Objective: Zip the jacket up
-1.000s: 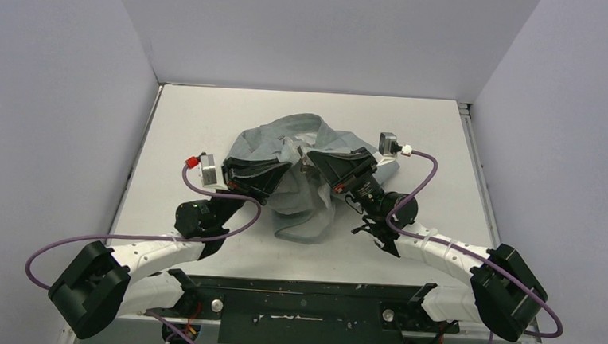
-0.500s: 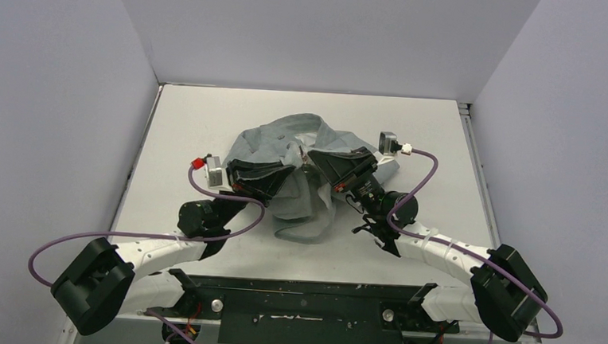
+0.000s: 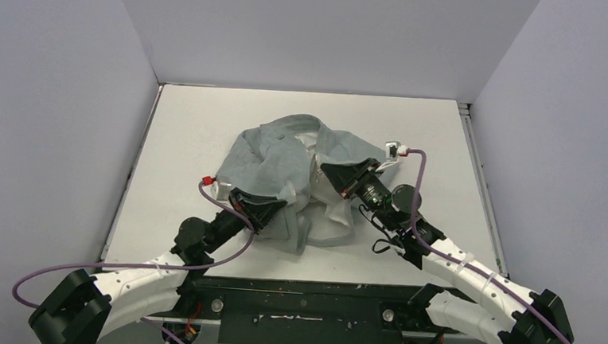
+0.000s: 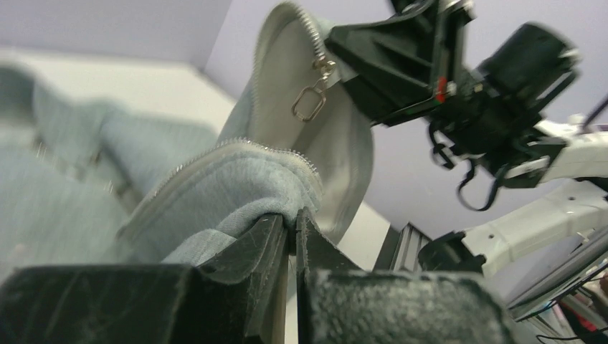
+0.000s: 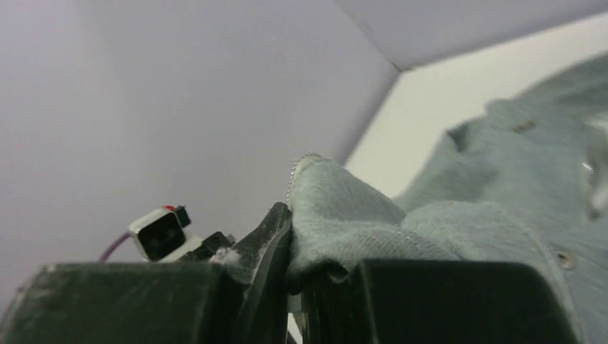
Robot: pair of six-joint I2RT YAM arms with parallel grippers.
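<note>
"Top external, starting at the left: what is the left gripper doing?"

"It sits at the near-left side of the jacket, jaws pinched together on a fold of the grey fabric. The left wrist view shows the fold clearly: cloth squeezed between the two black fingers, with a row of zipper teeth running along its edge just above them."

"And the jacket itself?"

"Crumpled in a heap around the middle of the white table, not spread flat. Its near part is bunched up between the two grippers."

"Is the zipper joined there?"

"Not where the left wrist camera looks. One toothed edge is in the left fingers. The other rises behind it as a pale flap, with the slider and its metal pull tab hanging near the top."

"Then the right gripper?"

"It is at the right of the heap, clamped on that raised flap just beside the slider. The right wrist view shows grey fabric nipped between its fingers, zipper teeth at the fold's tip."

"Anything past it?"

"A small white box with a purple cable, low at the left of that view."
</note>
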